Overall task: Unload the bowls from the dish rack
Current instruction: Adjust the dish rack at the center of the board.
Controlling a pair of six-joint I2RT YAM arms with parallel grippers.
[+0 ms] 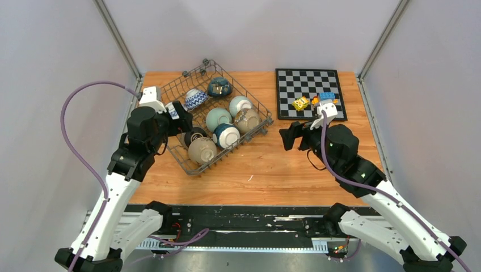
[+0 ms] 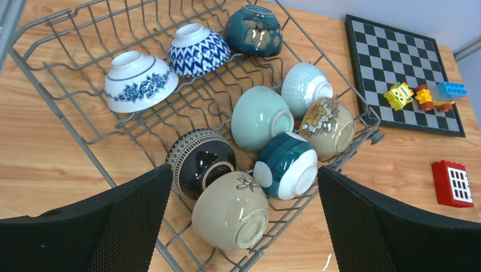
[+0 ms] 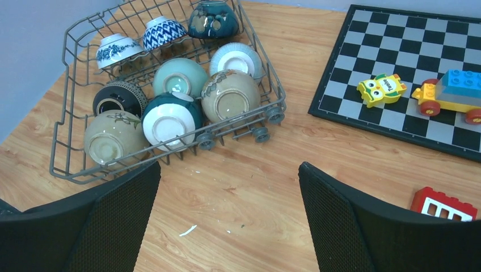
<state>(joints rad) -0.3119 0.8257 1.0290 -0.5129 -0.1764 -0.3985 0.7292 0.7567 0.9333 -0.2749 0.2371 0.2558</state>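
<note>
The grey wire dish rack (image 1: pixel 195 169) sits at the table's back left and holds several bowls, most lying on their sides. Nearest the front corner is a beige bowl (image 2: pixel 231 211), with a dark patterned bowl (image 2: pixel 199 161) and a teal-and-white bowl (image 2: pixel 286 165) behind it. Farther back lie a pale green bowl (image 2: pixel 258 115), a beige floral bowl (image 2: pixel 328 126), a blue zigzag bowl (image 2: pixel 198 51) and a dark teal bowl (image 2: pixel 253 29). My left gripper (image 1: pixel 182 122) hovers open over the rack's left side, above the beige bowl and touching nothing. My right gripper (image 1: pixel 290 135) is open and empty over bare wood, right of the rack.
A black-and-white chessboard (image 1: pixel 309 93) lies at the back right with a yellow toy block (image 1: pixel 300 103) and a blue-and-orange toy car (image 1: pixel 325 97) on it. A red block (image 3: pixel 443 205) rests on the wood near the right gripper. Grey walls enclose the table.
</note>
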